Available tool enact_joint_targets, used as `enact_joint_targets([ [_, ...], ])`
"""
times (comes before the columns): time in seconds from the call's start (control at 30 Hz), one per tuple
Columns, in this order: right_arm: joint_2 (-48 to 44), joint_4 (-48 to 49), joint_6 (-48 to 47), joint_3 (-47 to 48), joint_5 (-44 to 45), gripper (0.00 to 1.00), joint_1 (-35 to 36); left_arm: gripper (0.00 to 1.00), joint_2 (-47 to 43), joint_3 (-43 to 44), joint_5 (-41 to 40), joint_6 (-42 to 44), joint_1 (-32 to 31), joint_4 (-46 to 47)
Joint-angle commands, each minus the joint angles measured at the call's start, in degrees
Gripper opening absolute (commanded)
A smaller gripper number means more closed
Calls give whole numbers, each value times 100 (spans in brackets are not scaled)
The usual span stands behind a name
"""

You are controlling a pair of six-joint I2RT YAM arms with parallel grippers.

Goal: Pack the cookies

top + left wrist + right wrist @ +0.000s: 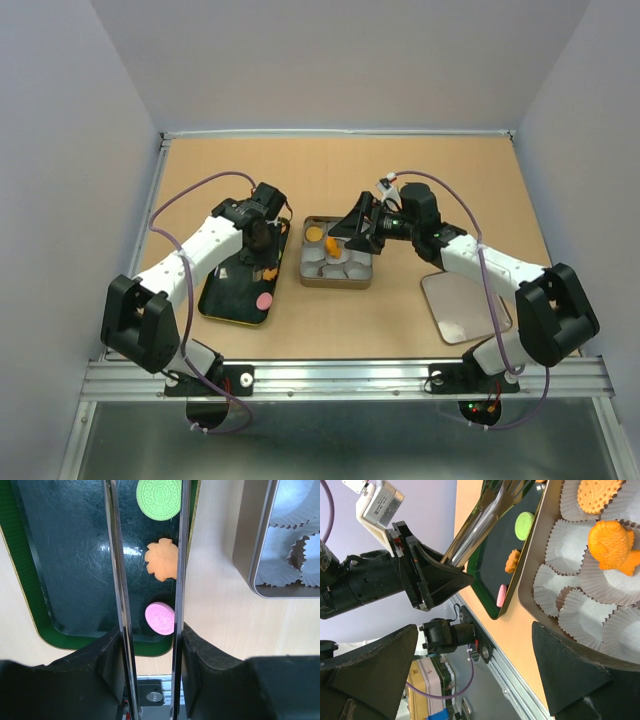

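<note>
A black tray with a green rim (225, 300) holds loose cookies. In the left wrist view a yellow-green round cookie (159, 497), an orange star-like cookie (162, 559) and a pink round cookie (160, 617) lie on it. My left gripper (147, 530) is open above the tray (75, 555), its two long metal blades either side of these three. A metal tin (336, 280) lined with white paper cups (565, 547) holds an orange fish cookie (610, 540) and a round orange cookie (597, 495). My right gripper (475, 630) is open and empty over the tin's far part.
The tin's lid (462, 305) lies flat at the right, near the right arm's base. The tin stands close to the right of the tray with a narrow strip of table between. Walls enclose the table on three sides; a metal rail (340, 378) runs along the near edge.
</note>
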Motion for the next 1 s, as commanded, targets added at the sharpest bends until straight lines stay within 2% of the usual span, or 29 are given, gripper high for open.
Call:
enact_joint_targets([
  [0.0, 82, 175, -130, -8, -185, 100, -69, 51, 9, -24, -86, 72, -54, 41],
  [0.23, 188, 184, -130, -16, -220, 100, -113, 52, 88, -15, 143, 151, -125, 67],
  [0.53, 179, 184, -156, -61, -282, 100, -174, 55, 369, 64, -103, 90, -134, 32],
  [0.97, 355, 184, -182, 10, -396, 100, -245, 54, 659, 205, -165, 151, -133, 76],
])
